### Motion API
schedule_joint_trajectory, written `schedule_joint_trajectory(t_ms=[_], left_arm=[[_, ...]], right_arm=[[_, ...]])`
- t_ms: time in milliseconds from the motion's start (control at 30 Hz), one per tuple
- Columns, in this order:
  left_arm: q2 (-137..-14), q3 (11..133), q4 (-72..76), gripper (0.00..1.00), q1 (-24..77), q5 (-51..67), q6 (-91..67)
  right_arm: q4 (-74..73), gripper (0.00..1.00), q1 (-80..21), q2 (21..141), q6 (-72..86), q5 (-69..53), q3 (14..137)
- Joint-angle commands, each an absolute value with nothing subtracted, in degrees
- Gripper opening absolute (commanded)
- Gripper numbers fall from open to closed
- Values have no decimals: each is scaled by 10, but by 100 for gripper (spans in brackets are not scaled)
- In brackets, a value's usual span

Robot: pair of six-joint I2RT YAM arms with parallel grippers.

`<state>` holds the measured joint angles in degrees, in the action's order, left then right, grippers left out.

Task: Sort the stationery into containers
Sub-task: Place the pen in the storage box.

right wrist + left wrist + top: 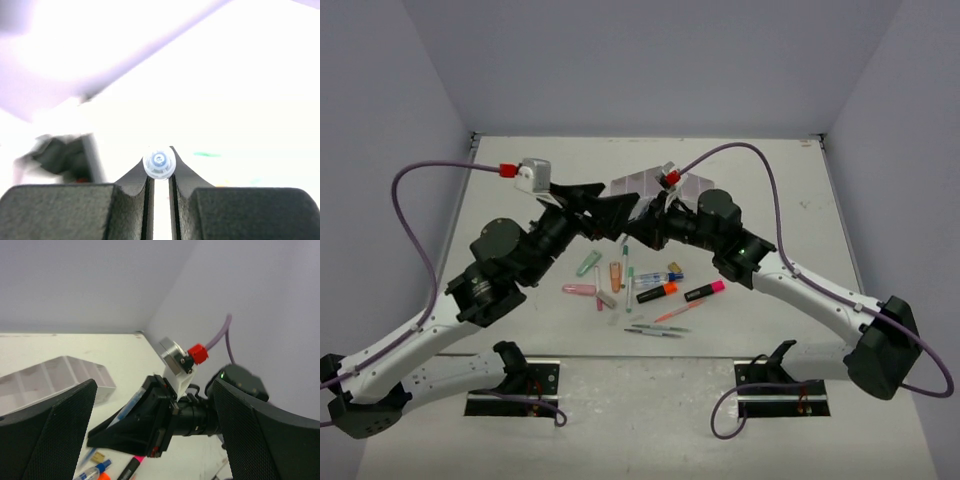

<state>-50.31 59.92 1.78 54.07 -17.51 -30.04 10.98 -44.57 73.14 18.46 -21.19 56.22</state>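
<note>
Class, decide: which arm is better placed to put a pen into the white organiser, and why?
Right. The right gripper is shut on a pen near the organiser; the left gripper stands open and empty.

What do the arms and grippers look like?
White lower links and black joint housings on left arm and right arm. A purple cable runs to a red connector at each white wrist camera mount. Black wedge fingers with textured pads on left gripper and right gripper.

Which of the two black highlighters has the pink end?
The right highlighter, its pink end pointing right; the left highlighter has an orange end.
</note>
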Motion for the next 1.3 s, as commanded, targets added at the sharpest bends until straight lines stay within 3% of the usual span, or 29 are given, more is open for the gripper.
schedule_joint_trajectory(t_ms=[0, 333, 667, 833, 967, 1067, 1133, 1267], left_arm=[[-477, 686, -209, 100, 540, -437, -358], [-427, 609, -351, 100, 540, -412, -356], [-403, 494, -374, 100, 540, -398, -396], [-403, 465, -375, 100, 540, -391, -410], [-403, 439, -359, 100, 540, -379, -417], [-414, 426, -342, 100, 540, -367, -418], [-424, 419, -329, 100, 540, -358, -419], [-453, 404, -296, 100, 540, -343, -428]], right_arm=[[75, 0, -376, 758, 189, 5, 564], [24, 0, -286, 912, 146, 129, 727], [11, 0, -272, 1003, 138, 117, 803], [13, 19, -273, 1024, 140, 106, 807], [25, 28, -275, 1020, 145, 87, 791], [30, 40, -279, 1013, 145, 84, 782], [29, 54, -280, 1003, 147, 81, 779], [14, 57, -282, 958, 148, 80, 778]])
